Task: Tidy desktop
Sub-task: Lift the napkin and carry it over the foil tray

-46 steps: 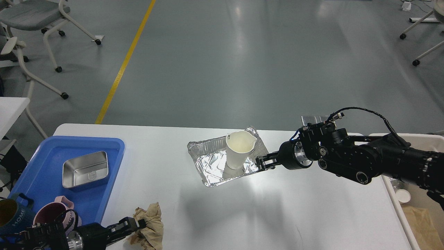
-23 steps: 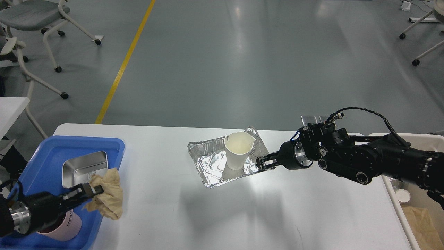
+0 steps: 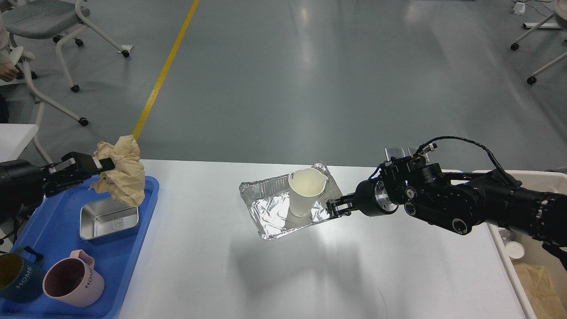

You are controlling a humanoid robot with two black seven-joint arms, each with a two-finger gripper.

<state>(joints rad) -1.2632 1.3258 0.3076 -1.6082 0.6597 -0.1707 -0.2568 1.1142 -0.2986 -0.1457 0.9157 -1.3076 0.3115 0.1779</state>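
Note:
The white desktop spans the lower half of the head view. My left gripper is shut on a crumpled brown paper, held in the air above the far end of the blue tray. My right gripper is shut on the right rim of a foil tray, which hangs tilted a little above the desktop and casts a shadow below. A white paper cup stands upright inside the foil tray.
In the blue tray lie a steel box, a pink mug and a dark blue mug. A beige bin holding scraps stands at the desktop's right edge. Chairs stand on the floor beyond.
My left arm has lifted the brown paper from the desktop's near edge, carrying it left and up over the blue tray. The right arm and foil tray have barely moved.

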